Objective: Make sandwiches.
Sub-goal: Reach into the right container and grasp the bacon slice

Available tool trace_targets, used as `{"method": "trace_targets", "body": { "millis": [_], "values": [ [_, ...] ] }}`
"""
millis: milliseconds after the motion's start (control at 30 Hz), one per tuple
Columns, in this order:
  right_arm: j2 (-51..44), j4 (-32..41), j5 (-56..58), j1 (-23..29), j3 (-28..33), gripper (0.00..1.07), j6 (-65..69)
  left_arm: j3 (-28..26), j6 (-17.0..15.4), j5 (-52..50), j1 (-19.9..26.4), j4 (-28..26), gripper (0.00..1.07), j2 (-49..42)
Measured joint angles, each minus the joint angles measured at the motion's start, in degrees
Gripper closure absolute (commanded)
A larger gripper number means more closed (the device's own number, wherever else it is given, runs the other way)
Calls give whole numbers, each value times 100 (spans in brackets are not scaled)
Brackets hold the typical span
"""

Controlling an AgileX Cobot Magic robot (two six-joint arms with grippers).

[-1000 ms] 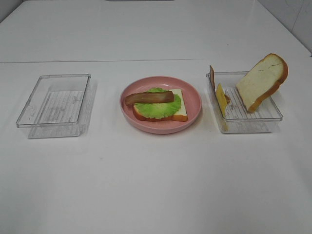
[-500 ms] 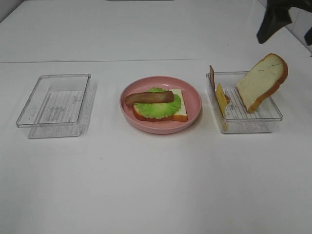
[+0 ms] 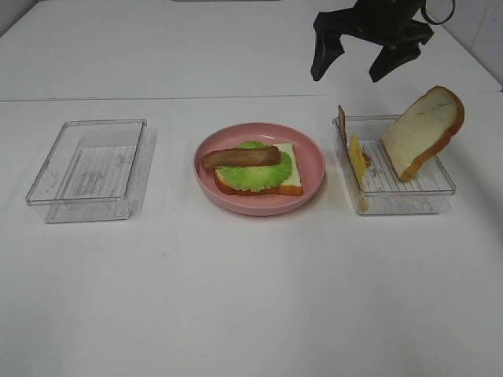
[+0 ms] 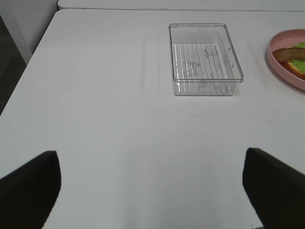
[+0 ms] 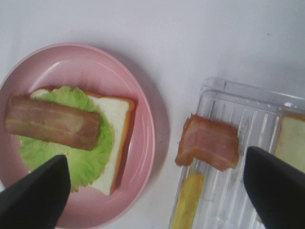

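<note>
Moved leftward from the far-right corner, right pincer (image 3: 346,72) hangs spread and empty above the counter (image 3: 251,298), behind the pink plate (image 3: 314,161) and right tray (image 3: 397,203). Unfinished sandwich on plate: bottom bread slice (image 3: 289,179), lettuce (image 3: 251,173), bacon strip (image 3: 240,158). Right tray holds second bacon strip (image 5: 208,141), cheese slice (image 3: 357,161), leaning bread slice (image 3: 420,129). Elsewhere, left pincer (image 4: 152,191) is spread and empty, facing the left tray (image 4: 205,88).

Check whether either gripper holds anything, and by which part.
Nothing is held. The right gripper hangs open, clear of the bacon strip at the tray edge; the left gripper is open over the table.
</note>
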Motion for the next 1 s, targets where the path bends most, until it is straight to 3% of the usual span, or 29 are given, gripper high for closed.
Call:
{"method": "trace_targets", "body": {
  "millis": [200, 867, 1000],
  "values": [
    [539, -29, 17, 0, -390, 16, 0, 0, 0, 0, 0, 0, 9, 0],
    [980, -63, 69, 0, -407, 23, 6, 0, 0, 0, 0, 0, 9, 0],
    [980, -63, 74, 0, -418, 36, 6, 0, 0, 0, 0, 0, 9, 0]
  ]
}}
